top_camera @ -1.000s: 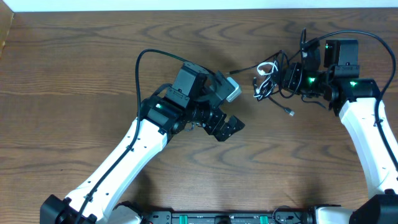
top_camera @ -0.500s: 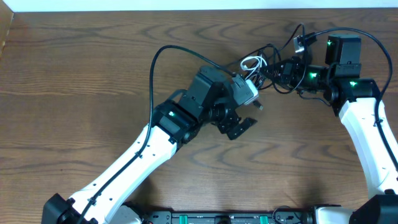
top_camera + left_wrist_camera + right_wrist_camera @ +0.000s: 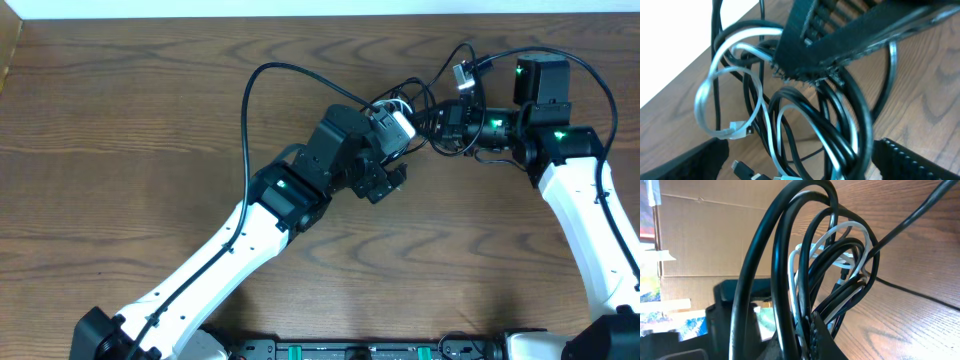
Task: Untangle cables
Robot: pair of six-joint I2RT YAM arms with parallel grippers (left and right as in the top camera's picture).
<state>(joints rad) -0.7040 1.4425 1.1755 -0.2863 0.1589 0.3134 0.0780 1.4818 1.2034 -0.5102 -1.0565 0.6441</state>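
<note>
The cables are one tangled bunch (image 3: pixel 418 98) hanging off the wood at the back right: black loops (image 3: pixel 852 117) wound with a thinner white cord (image 3: pixel 710 95). My right gripper (image 3: pixel 441 127) is shut on the bunch; in the left wrist view its ribbed fingers (image 3: pixel 840 35) clamp the strands from above. In the right wrist view black loops (image 3: pixel 785 245) and the white cord (image 3: pixel 840 235) rise out of that gripper (image 3: pixel 810 330). My left gripper (image 3: pixel 386 181) stands open just left of the bunch. In its own view the strands pass between its wide-set fingertips (image 3: pixel 800 167).
A white plug (image 3: pixel 737 130) and a black plug (image 3: pixel 740 167) dangle loose from the bunch. The left arm's own thick black cable (image 3: pixel 255 95) arcs over the table (image 3: pixel 120 150). A cardboard box (image 3: pixel 705 235) stands beyond the table edge.
My left arm has swung up and right until its open gripper reaches the bunch, and its fingers have narrowed a little. My right gripper has carried the bunch left towards it.
</note>
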